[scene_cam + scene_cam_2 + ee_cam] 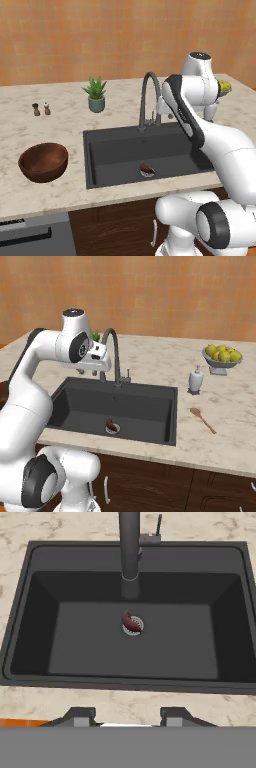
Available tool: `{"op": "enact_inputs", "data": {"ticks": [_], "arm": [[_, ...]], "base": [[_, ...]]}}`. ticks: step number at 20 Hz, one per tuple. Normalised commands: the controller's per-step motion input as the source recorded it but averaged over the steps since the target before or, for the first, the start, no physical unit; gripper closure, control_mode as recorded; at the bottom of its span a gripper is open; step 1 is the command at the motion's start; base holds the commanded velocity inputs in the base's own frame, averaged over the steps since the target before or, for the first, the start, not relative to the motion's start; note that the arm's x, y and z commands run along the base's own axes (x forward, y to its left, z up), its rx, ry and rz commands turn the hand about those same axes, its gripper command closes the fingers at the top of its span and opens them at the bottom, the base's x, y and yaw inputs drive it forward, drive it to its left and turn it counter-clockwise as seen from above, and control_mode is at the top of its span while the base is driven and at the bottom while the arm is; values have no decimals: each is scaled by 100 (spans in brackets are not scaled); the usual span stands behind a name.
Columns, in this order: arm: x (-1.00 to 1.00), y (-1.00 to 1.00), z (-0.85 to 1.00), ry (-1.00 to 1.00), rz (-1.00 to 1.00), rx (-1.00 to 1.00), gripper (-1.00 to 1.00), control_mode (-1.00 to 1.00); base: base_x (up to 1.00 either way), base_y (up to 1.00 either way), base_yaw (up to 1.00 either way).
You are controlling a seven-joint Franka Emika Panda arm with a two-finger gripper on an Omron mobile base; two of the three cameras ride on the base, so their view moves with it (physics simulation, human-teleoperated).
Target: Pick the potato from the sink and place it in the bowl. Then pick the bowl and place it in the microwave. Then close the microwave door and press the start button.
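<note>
Hand position, hand view: poised above the near rim of the sink, looking down into the basin. Its two fingertips stand apart with nothing between them. The potato lies on the sink floor, resting against the round steel drain, directly below the faucet spout. No contact exists between hand and potato; the two are well apart.

Left base view: the potato sits at the drain near the middle of the sink floor. The bowl stands upright and empty on the counter, to the left of the sink. A potted plant and two small shakers stand behind the sink's left side.

Right base view: the potato again lies at the sink's drain. A fruit dish, a soap dispenser and a wooden spoon occupy the counter right of the sink.

Task status, as judged: no step is complete. The first pick is in its approach stage. Remaining: grasp the potato, transfer it to the bowl, load the bowl into the microwave, close the door, press start.
</note>
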Motion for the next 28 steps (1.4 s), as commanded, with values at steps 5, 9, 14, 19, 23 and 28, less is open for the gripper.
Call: {"op": "enact_inputs", "data": {"ticks": [5,9,14,19,23,28], "arm": [[-59,-10,-5,-5,0,1,-100,-100],[-68,-54,-15,-24,5,11,-100,-100],[-6,-66,-2,-19,27,22,-100,-100],[0,-26,-2,-35,35,6,-100,-100],[2,-5,-18,-34,35,0,-100,-100],[30,0,-28,-12,40,0,-100,-100]], "base": [[0,0,0],[0,0,0],[0,0,0],[0,0,0],[0,0,0],[0,0,0]]}}
